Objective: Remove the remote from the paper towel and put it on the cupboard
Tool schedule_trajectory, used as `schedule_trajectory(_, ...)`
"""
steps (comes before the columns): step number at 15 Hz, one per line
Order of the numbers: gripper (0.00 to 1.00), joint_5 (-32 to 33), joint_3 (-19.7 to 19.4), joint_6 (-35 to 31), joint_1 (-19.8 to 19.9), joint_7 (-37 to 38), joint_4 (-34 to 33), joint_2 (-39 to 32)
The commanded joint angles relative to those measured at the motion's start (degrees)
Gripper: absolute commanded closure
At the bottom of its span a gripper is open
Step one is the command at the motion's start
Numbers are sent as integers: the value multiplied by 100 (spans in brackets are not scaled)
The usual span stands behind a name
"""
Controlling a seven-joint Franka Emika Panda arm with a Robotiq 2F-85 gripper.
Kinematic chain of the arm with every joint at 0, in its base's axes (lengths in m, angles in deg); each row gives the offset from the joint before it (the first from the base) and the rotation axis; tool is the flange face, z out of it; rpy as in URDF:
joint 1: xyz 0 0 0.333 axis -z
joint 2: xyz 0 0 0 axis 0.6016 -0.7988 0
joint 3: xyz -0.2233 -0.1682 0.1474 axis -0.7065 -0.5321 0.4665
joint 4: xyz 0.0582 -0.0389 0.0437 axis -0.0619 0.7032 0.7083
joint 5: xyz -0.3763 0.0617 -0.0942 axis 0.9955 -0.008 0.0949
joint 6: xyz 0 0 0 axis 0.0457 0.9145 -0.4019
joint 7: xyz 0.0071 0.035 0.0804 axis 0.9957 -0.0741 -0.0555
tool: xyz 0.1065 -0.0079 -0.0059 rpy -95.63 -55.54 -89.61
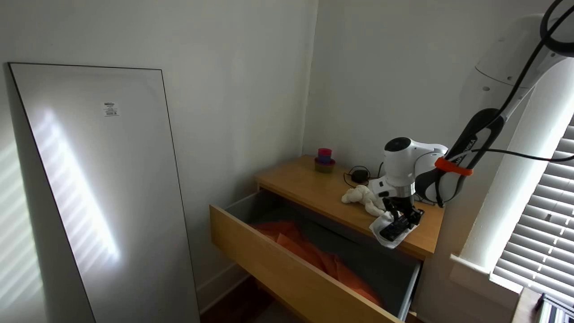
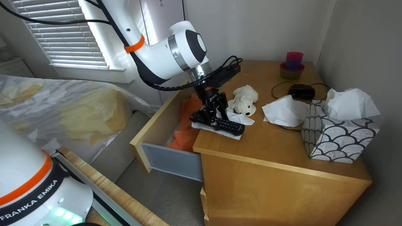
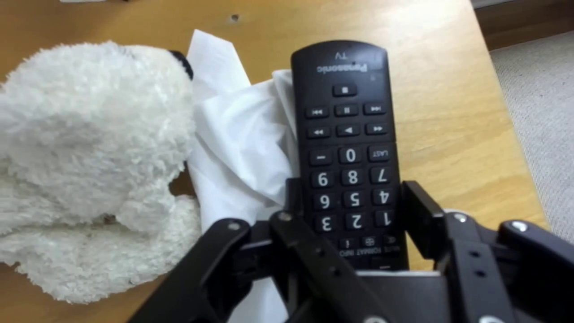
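The dark remote (image 3: 343,121) lies between the two fingers of my gripper (image 3: 353,197), which sit against its long sides. In both exterior views the gripper (image 1: 402,219) (image 2: 216,121) points down onto the remote (image 1: 393,229) (image 2: 231,126). The white paper towel (image 3: 242,143) is crumpled beside and below the remote, also in the exterior views (image 1: 380,224) (image 2: 241,118). It lies at the front edge of the cupboard's tan top (image 1: 296,179) (image 2: 267,138). I cannot tell whether the remote still touches the paper. The remote's near end is hidden by the gripper.
A white plush dog (image 3: 89,157) lies close beside the paper. The open drawer (image 1: 287,264) holds orange cloth (image 1: 309,251). A tissue box (image 2: 336,141), a loose tissue (image 2: 285,111), a black device with cables (image 2: 301,91) and stacked cups (image 2: 293,64) stand on the top.
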Motion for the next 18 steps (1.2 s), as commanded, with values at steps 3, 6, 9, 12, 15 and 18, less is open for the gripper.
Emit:
schedule_trajectory(3,69,132,41,-77,94,105,182,190)
schedule_trajectory(6,69,-123,92,-54,205,-88,478,587)
schedule_trajectory(9,69,-430,116,-122,339,-244,800,1026)
schedule_trajectory(12,69,-1082,99,-110,443,-459,1029,1425)
schedule_trajectory(15,69,-2098,44,-3,488,-741,1129,1750)
schedule_trajectory(18,69,-3547,-79,323,584,-1333,1105,2082)
